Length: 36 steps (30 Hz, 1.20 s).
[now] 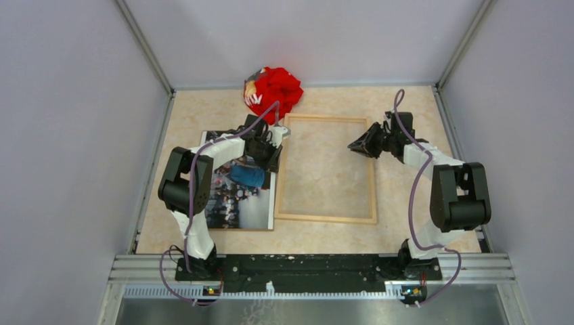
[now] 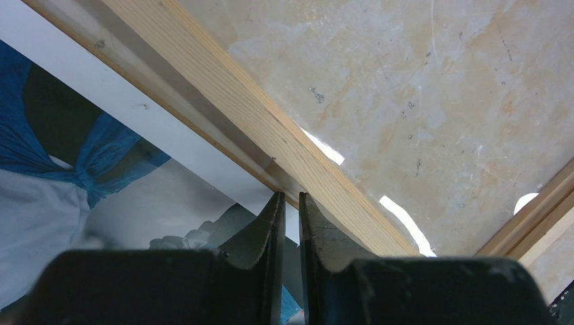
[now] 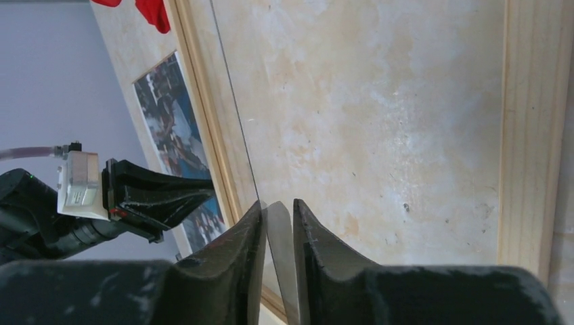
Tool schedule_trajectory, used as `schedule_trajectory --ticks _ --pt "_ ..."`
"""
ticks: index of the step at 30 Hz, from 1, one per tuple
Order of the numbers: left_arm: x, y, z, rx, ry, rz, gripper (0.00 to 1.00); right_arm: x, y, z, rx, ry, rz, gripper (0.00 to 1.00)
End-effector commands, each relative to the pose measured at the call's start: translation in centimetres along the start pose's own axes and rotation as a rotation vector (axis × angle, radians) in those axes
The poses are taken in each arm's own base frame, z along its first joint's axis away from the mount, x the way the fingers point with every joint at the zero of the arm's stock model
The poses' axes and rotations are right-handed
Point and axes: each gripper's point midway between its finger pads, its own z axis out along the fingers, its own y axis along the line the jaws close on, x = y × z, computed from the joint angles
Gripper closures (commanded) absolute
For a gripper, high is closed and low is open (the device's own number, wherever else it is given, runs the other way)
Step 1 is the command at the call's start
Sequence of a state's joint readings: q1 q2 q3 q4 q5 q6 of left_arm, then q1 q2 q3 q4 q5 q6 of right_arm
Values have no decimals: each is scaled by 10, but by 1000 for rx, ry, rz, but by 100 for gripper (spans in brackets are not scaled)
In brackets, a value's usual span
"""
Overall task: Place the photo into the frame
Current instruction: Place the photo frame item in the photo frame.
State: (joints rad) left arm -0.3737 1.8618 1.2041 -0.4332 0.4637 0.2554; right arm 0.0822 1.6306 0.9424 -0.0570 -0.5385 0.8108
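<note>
On beige marbled tabletop (image 1: 406, 108) inside grey walls (image 1: 68, 101), frame (image 1: 325, 219) flat at centre, photo (image 1: 237, 203) flat just beside its left rail, left gripper (image 2: 290, 198) low at that rail with jaws a slit apart, hold unclear, right gripper (image 3: 276, 206) over frame's right side, jaws narrowly astride edge of clear sheet (image 3: 279, 237), grip uncertain.

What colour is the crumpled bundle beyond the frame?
The bundle is red, clearest in the top view.

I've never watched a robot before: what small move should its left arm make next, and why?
Probably lift the edge of the photo over the rail of the frame beside it: the photo lies outside the frame, and the left gripper sits at that edge.
</note>
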Motion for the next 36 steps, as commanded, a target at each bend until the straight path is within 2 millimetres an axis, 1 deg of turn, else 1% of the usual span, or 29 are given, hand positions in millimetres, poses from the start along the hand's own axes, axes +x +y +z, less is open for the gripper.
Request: schedule_trajectory --ticks 1,6,7,8,14,18,21,25,32,36 --pt "-9 -1 -4 2 -33 9 81 -5 3 -3 15 -5 -56 73" --pt "-8 0 -4 -3 -34 10 81 -7 -11 -7 111 -1 -108 42" --pt "-8 0 -4 -3 -35 11 81 -9 -13 -8 130 -4 -120 37" --pt "-8 0 -4 -3 -36 10 81 -9 -16 -9 152 -3 -131 35" --pt "-10 -1 -3 0 -37 7 82 -10 -29 -10 289 15 -191 32" --pt "-10 0 -4 -3 -38 10 82 -10 -33 -9 364 21 -238 31" --pt "-9 0 -5 -6 -37 12 82 -15 -39 -10 428 15 -266 30" --pt "-9 0 -5 -5 -40 15 82 -16 -46 -9 485 23 -290 30" --pt "-7 0 -4 -5 -38 14 82 -15 -48 -5 555 28 -343 30" --pt "-8 0 -5 -6 -40 14 82 -16 -48 -3 565 30 -350 29"
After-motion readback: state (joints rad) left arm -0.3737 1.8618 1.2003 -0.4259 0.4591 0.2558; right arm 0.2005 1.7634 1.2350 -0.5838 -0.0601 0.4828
